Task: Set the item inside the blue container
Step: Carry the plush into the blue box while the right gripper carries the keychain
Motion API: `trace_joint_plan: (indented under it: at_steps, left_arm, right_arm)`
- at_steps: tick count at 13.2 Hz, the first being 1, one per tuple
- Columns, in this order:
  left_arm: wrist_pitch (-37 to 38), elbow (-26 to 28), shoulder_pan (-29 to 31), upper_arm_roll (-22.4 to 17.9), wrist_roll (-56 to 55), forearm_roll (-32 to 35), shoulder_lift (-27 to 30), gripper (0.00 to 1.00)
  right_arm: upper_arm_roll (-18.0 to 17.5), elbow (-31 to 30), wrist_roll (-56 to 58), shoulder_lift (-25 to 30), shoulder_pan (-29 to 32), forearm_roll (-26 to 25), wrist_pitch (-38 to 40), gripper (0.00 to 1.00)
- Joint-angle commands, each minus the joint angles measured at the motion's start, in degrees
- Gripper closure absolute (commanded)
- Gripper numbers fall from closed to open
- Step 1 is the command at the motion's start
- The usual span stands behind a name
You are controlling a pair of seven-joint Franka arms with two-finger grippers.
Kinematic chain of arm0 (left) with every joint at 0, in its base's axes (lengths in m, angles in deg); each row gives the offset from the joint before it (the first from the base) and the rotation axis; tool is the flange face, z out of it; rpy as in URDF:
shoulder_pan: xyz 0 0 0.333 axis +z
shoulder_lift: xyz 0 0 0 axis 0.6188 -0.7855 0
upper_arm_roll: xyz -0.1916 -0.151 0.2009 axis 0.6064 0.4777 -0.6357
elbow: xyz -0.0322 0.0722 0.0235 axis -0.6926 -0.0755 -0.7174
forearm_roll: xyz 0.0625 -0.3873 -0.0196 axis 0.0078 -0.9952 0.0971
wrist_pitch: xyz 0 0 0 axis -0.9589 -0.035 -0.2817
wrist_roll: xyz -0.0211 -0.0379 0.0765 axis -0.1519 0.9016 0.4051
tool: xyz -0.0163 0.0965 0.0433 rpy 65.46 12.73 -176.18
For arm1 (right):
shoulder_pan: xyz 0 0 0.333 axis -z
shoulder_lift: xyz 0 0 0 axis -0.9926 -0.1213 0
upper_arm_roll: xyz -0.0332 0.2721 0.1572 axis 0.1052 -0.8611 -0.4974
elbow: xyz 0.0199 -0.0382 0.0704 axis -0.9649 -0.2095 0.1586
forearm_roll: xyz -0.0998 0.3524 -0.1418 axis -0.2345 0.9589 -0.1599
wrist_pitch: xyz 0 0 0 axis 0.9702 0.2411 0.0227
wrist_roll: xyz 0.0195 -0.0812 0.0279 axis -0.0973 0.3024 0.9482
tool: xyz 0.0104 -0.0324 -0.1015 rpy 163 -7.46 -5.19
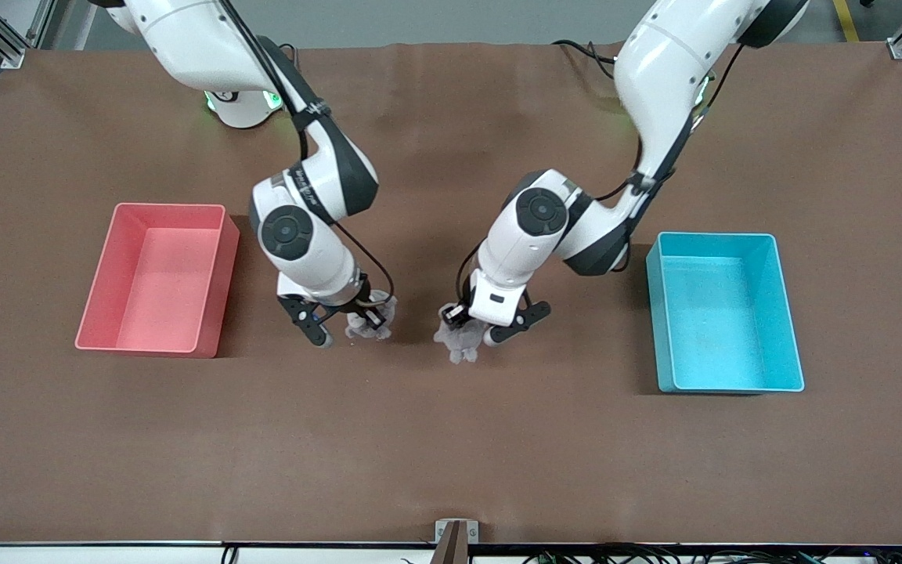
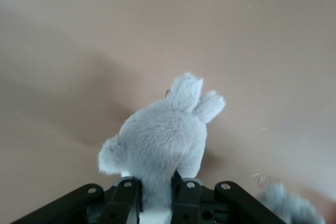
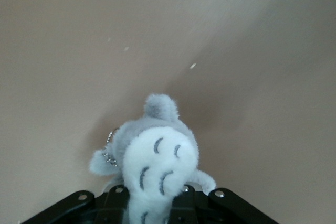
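Open brown table around my two loaded grippers

Between my left gripper (image 1: 473, 333), clamped on a grey plush toy (image 1: 459, 341), and the blue container (image 1: 725, 312) lies bare table (image 1: 592, 352), nothing in my way but the container's own tall wall. My right gripper (image 1: 353, 319), pinching a second plush (image 1: 373, 317), hangs just beside, a narrow gap between us; the pink bin (image 1: 155, 278) stands at its end

We see a brown surface (image 1: 451, 454) carrying two bins: a blue container (image 1: 788, 329) toward the left arm's end and a pink bin (image 1: 216, 282) toward the right arm's end, well apart. The two grey plush toys (image 1: 463, 341) (image 1: 373, 323) between them don't touch the surface.
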Motion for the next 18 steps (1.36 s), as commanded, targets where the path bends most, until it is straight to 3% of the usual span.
trace_joint_plan:
  at_steps: [1, 4, 7, 8, 9, 10, 11, 14, 18]
  left_arm:
    - [9.2, 10.2, 4.2, 0.0, 11.1, 0.9, 12.0, 0.99]
    - [17.8, 14.0, 10.1, -0.1, 22.8, 3.0, 18.1, 0.99]
    - [18.6, 19.4, 16.9, 0.1, 33.2, 7.6, 22.4, 0.99]
    - [18.6, 20.7, 19.2, 0.1, 36.9, 7.7, 22.9, 0.99]
    - [18.6, 21.8, 21.4, 0.1, 40.7, 7.8, 23.8, 0.99]
    - [18.5, 22.7, 23.8, 0.1, 44.7, 7.9, 24.1, 0.99]
    - [18.5, 23.0, 25.8, 0.1, 47.8, 7.9, 24.3, 0.99]
    - [18.0, 24.3, 31.9, 0.1, 57.2, 7.9, 23.8, 0.99]
    - [16.7, 26.4, 37.5, 0.1, 62.6, 11.8, 21.1, 0.99]
  right_arm:
    - [0.9, 7.0, -7.1, -6.4, -3.7, 0.0, -2.1, 0.98]
    - [0.8, 7.6, -11.9, -9.6, -6.7, 0.3, -8.9, 0.89]
    - [0.9, 7.6, -14.5, -13.4, -9.1, 0.1, -17.1, 0.83]
    - [0.9, 7.6, -14.5, -14.0, -9.1, 0.1, -18.6, 0.66]
    - [1.1, 7.7, -14.6, -14.0, -9.1, 0.2, -18.7, 0.08]
    - [1.2, 7.8, -14.3, -13.7, -9.0, 0.0, -18.6, 0.0]
    - [1.4, 8.1, -13.8, -13.3, -8.5, -0.3, -18.0, 0.0]
    - [3.6, 9.8, -9.0, -10.7, -7.1, -9.7, -10.2, 0.0]
    - [3.3, 9.7, 12.8, -2.7, 1.3, -9.5, 4.0, 0.0]
